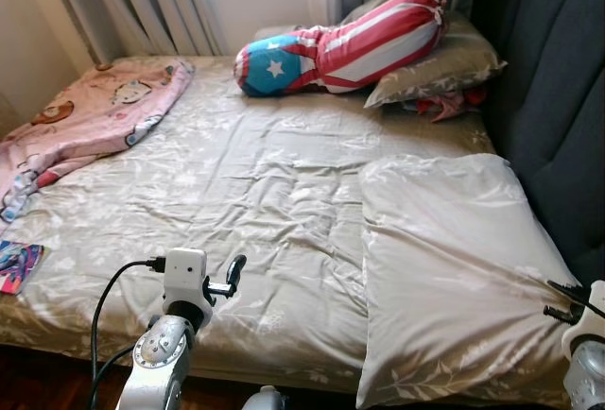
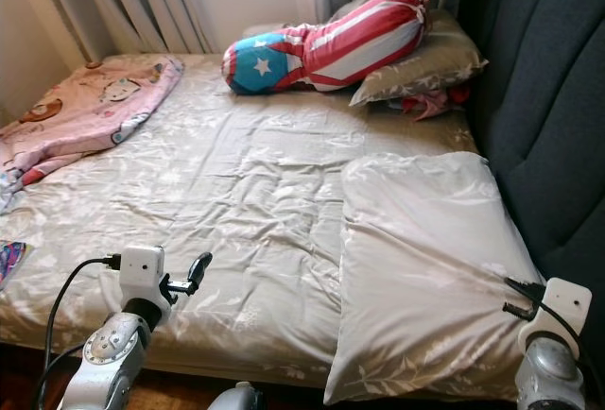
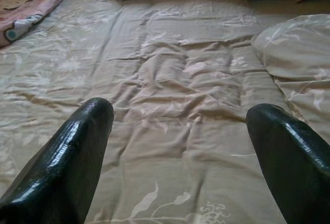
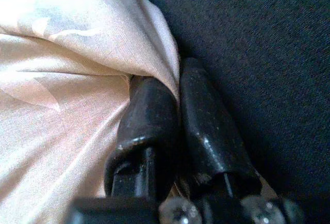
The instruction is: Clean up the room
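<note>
A beige floral pillow (image 1: 444, 268) lies flat on the near right of the bed (image 1: 246, 183), beside the dark headboard (image 1: 558, 98). My right gripper (image 4: 178, 110) is shut on the pillow's edge on the headboard side, with a fold of its cover pinched between the black fingers (image 1: 560, 300). My left gripper (image 3: 180, 113) hovers open over the bed's front edge (image 1: 227, 282), nothing between its fingers. A pink cartoon blanket (image 1: 95, 112) is crumpled at the far left corner.
A stars-and-stripes bolster (image 1: 350, 42) rests on a second beige pillow (image 1: 444, 65) at the far end, with a red cloth (image 1: 454, 103) tucked beside it. A colourful flat item (image 1: 17, 266) lies at the bed's left edge. Curtains (image 1: 142, 4) hang behind.
</note>
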`<state>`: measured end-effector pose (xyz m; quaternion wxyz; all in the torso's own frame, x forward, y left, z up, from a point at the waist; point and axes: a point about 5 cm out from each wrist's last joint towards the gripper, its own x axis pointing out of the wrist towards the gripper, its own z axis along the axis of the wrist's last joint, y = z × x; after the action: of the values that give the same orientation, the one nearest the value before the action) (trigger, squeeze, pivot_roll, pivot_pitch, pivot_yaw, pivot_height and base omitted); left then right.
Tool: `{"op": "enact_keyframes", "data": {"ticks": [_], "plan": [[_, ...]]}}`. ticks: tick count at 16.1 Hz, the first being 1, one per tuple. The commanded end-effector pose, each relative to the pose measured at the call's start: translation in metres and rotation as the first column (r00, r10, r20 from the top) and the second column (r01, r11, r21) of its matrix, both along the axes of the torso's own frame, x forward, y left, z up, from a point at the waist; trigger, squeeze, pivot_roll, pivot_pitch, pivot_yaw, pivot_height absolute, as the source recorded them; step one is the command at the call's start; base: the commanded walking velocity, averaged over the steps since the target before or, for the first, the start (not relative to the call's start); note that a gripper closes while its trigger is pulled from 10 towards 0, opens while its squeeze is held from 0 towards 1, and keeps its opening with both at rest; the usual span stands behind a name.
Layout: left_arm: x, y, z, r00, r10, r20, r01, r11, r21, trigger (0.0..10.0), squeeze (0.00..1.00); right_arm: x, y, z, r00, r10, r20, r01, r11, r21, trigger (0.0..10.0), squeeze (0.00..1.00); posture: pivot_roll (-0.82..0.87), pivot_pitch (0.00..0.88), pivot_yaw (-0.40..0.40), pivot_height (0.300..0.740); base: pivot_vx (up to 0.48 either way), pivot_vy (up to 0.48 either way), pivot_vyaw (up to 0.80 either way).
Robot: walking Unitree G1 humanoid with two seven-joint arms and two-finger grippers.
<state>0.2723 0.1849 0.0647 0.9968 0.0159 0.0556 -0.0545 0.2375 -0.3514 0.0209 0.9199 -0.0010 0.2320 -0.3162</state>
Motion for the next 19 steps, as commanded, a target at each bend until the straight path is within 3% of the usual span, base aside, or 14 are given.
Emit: {"op": "enact_keyframes", "data": {"ticks": [1, 5, 7, 8, 9, 10, 11, 12, 13, 14, 16, 17, 19], "plan": [[0.0, 0.004, -0.002, 1.0, 0.002, -0.004, -0.001, 0.999, 0.032, 10.0, 0.0, 0.001, 0.0, 0.003, 1.0, -0.015, 0.017, 0.016, 1.0, -0.02, 10.0, 0.0, -0.03, 0.0, 0.046, 0.674, 0.0, 0.0, 0.0], [-0.001, 0.004, -0.004, 1.0, 0.002, -0.011, -0.001, 0.999, 0.033, 10.0, 0.0, 0.006, 0.028, -0.012, 0.999, 0.037, 0.026, -0.038, 0.998, 0.041, 10.0, 0.0, -0.02, 0.0, 0.045, 0.674, 0.0, 0.0, 0.0], [-0.002, 0.003, -0.007, 1.0, 0.002, -0.018, -0.001, 1.0, 0.031, 10.0, 0.0, 0.009, 0.033, -0.013, 0.998, 0.052, 0.025, -0.053, 0.998, 0.044, 10.0, 0.0, -0.02, 0.0, 0.044, 0.674, 0.0, 0.0, 0.0], [-0.003, 0.003, -0.009, 1.0, 0.003, -0.024, -0.003, 1.0, 0.028, 10.0, 0.0, 0.011, 0.033, -0.011, 0.998, 0.059, 0.032, -0.06, 0.998, 0.034, 10.0, 0.92, -0.02, 0.0, 0.044, 0.674, 0.0, 0.0, 0.0], [-0.003, 0.003, -0.01, 1.0, 0.004, -0.026, -0.003, 1.0, 0.027, 10.0, 0.0, 0.011, 0.033, -0.011, 0.998, 0.059, 0.035, -0.06, 0.998, 0.028, 10.0, 0.92, -0.02, 0.0, 0.043, 0.674, 0.0, 0.0, 0.0], [-0.004, 0.002, -0.011, 1.0, 0.011, -0.029, -0.011, 1.0, 0.016, 10.0, 0.0, 0.013, 0.033, -0.008, 0.997, 0.061, 0.047, -0.062, 0.998, 0.019, 10.0, 1.0, -0.02, 0.0, 0.042, 0.674, 0.0, 0.0, 0.0], [-0.004, 0.002, -0.011, 0.999, 0.013, -0.03, -0.013, 1.0, 0.013, 10.0, 0.0, 0.015, 0.032, -0.006, 0.997, 0.061, 0.057, -0.062, 0.998, 0.014, 10.0, 1.0, -0.02, 0.0, 0.042, 0.674, 0.0, 0.0, 0.0], [-0.004, 0.001, -0.012, 0.999, 0.016, -0.033, -0.016, 1.0, 0.007, 10.0, 0.0, 0.017, 0.032, -0.003, 0.995, 0.066, 0.072, -0.067, 0.998, 0.006, 10.0, 0.63, -0.02, 0.0, 0.04, 0.674, 0.0, 0.0, 0.0], [-0.004, 0.001, -0.014, 0.999, 0.019, -0.037, -0.019, 1.0, 0.004, 10.0, 0.0, 0.021, 0.035, -0.001, 0.992, 0.09, 0.093, -0.091, 0.996, 0.003, 10.0, 0.09, -0.03, 0.0, 0.038, 0.674, 0.0, 0.0, 0.0], [-0.005, 0.002, -0.021, 0.997, 0.042, -0.059, -0.043, 0.999, -0.013, 10.0, 0.0, 0.025, 0.046, -0.001, 0.98, 0.137, 0.147, -0.144, 0.989, 0.037, 10.0, 0.0, -0.03, 0.0, 0.035, 0.674, 0.0, 0.0, 0.0], [-0.008, 0.007, -0.032, 0.991, 0.083, -0.101, -0.088, 0.995, -0.043, 10.0, 0.0, 0.026, 0.067, -0.009, 0.959, 0.208, 0.192, -0.229, 0.969, 0.095, 10.0, 0.0, -0.05, 0.0, 0.029, 0.674, 0.0, 0.0, 0.0], [-0.012, 0.009, -0.042, 0.984, 0.106, -0.145, -0.114, 0.992, -0.052, 10.0, 0.0, 0.016, 0.086, -0.027, 0.956, 0.26, 0.138, -0.278, 0.952, 0.132, 10.0, 0.0, -0.04, 0.0, 0.023, 0.694, 0.0, 0.0, 0.0], [-0.017, 0.011, -0.057, 0.97, 0.123, -0.208, -0.136, 0.99, -0.048, 10.0, 0.0, 0.0, 0.104, -0.048, 0.955, 0.285, 0.081, -0.295, 0.935, 0.198, 10.0, 0.0, -0.04, 0.0, 0.021, 0.714, 0.0, 0.0, 0.0]]}}
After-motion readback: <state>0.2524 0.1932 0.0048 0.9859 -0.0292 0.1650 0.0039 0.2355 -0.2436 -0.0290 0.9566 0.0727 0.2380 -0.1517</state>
